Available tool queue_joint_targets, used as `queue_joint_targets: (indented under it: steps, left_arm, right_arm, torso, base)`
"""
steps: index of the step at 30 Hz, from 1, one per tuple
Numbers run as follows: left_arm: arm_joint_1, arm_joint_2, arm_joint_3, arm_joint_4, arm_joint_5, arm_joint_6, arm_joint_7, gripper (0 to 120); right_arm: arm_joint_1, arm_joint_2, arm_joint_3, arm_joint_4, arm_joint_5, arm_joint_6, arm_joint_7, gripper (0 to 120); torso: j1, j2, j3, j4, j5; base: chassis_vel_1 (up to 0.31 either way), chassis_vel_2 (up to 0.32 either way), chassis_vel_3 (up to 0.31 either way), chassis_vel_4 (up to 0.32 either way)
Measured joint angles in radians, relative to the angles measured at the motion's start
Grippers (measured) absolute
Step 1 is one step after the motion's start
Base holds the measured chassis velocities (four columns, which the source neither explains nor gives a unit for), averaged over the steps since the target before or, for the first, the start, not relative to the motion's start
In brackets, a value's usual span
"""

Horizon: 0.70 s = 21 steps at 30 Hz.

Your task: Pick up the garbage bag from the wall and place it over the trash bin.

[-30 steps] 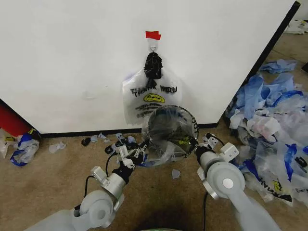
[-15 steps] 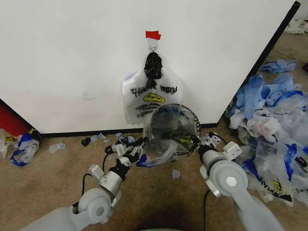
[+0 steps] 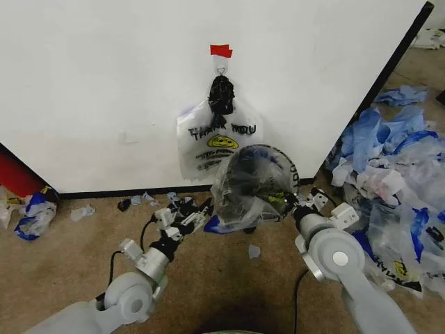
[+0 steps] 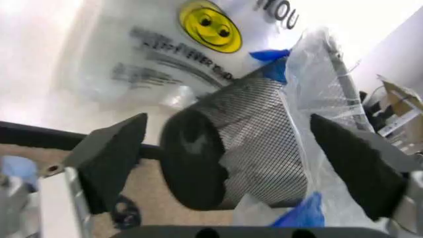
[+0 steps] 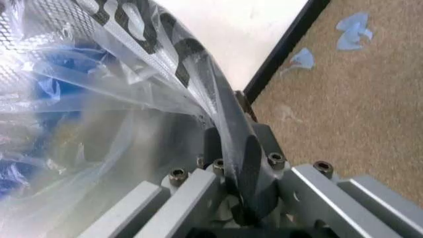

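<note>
The bag (image 3: 217,142) on the white wall (image 3: 104,83) is clear plastic with black lettering and a yellow smiley, knotted black at the top under a red tape piece (image 3: 221,50). The bin (image 4: 248,144) is black mesh under clear film with blue patches. At 3 o'clock, blue and white bags (image 3: 389,153) lie on tan carpet (image 3: 69,257).

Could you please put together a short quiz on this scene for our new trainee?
1. True or false: the left gripper is clamped shut on the trash bin.
2. What hangs from the hook on the wall? A) a smiley-face garbage bag B) a red towel C) nothing
3. Fill in: the right gripper is shut on the bin's ____, plastic film included.

Key: 1 false, its fingers are open; 2 A; 3 rim.
</note>
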<state>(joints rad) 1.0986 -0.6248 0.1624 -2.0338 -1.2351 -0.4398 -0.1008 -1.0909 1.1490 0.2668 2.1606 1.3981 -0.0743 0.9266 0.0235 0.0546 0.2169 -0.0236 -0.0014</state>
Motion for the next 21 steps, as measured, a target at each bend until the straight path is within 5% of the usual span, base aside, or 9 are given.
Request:
queue_joint_targets:
  steps: [7, 12, 21]
  left_arm:
    - [0.080, 0.014, -0.028, -0.061, 0.012, 0.003, 0.006, 99]
    - [0.079, -0.025, 0.055, -0.107, 0.028, 0.007, 0.014, 96]
    - [-0.029, -0.049, 0.132, -0.044, 0.039, 0.006, -0.038, 98]
  right_arm:
    - [0.003, 0.027, -0.031, -0.032, -0.100, 0.062, -0.037, 0]
    - [0.007, 0.048, -0.060, -0.034, -0.148, 0.110, -0.087, 0]
    - [-0.009, 0.052, -0.061, -0.012, -0.125, 0.117, -0.098, 0]
  torso:
    - [0.000, 0.000, 0.000, 0.0002, 0.0004]
    - [0.000, 0.000, 0.000, 0.0001, 0.0001]
    - [0.000, 0.000, 0.000, -0.0002, 0.0003]
  base:
    - [0.000, 0.000, 0.000, 0.000]
    - [0.000, 0.000, 0.000, 0.000]
    - [0.000, 0.000, 0.000, 0.000]
